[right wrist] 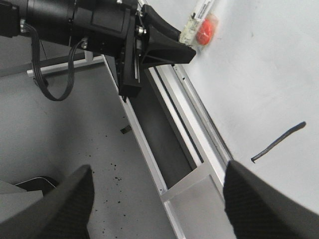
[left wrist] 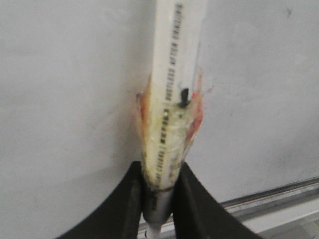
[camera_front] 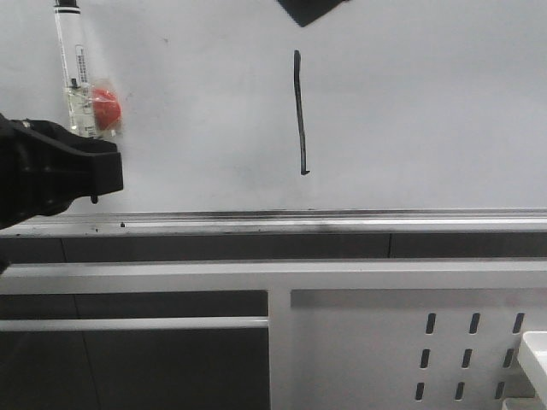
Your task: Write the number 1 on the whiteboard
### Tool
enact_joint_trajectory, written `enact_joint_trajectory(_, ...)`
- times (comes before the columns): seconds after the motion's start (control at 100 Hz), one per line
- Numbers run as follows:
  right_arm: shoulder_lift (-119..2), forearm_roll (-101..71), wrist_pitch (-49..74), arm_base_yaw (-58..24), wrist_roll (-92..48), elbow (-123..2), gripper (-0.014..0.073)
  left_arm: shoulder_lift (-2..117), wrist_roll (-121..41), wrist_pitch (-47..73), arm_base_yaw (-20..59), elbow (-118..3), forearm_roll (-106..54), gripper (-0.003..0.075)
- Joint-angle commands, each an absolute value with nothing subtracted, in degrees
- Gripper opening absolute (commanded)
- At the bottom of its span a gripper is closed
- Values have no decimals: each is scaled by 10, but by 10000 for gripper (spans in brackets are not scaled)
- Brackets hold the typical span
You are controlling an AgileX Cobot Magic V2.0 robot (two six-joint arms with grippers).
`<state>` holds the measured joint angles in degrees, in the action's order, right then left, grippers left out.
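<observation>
Number 1 point(camera_front: 299, 111) stands mid-whiteboard point(camera_front: 427, 102); left end effector point(left wrist: 159, 191) grips marker point(left wrist: 172, 99), print unreadable; right end effector point(right wrist: 154, 199) gapes empty.

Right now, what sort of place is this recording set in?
Probably a lab or workshop test rig, not an office: a wall-like whiteboard with a metal tray rail, a white perforated metal frame below it, and a bare speckled grey floor.

The left gripper point(camera_front: 85, 141) sits at the whiteboard's point(camera_front: 427, 111) lower left edge, fingers point(left wrist: 194, 209) clamped on an upright marker point(camera_front: 73, 73). The right gripper point(right wrist: 157, 199) hangs well back, jaws spread wide, holding nothing.
</observation>
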<state>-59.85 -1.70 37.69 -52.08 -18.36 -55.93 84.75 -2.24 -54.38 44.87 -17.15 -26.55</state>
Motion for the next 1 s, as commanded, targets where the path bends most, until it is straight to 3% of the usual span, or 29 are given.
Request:
enact_joint_trajectory(0.0, -588, -17, 338, -517, -184, -579, 484, 838, -21, -609, 450, -185, -275, 174)
enact_joint_trajectory(0.11, -588, -17, 338, -517, -184, -579, 484, 838, -21, -609, 450, -185, -257, 307)
enact_joint_trajectory(0.22, -588, -17, 337, -517, -184, -579, 484, 838, -21, -609, 472, -184, -255, 371)
enact_joint_trajectory(0.42, -588, -17, 338, -517, -184, -579, 484, 838, -21, -624, 472, -164, -239, 380)
enact_joint_trajectory(0.79, -588, -31, 392, -517, -184, -579, 475, 838, -20, -760, 474, -75, -213, 379)
enact_joint_trajectory(0.86, -587, -38, 401, -517, -184, -579, 381, 838, -19, -780, 474, -55, -188, 372)
enact_joint_trajectory(0.99, -586, -42, 434, -517, -184, -579, -1, 835, 0, -780, 474, -31, -137, 272)
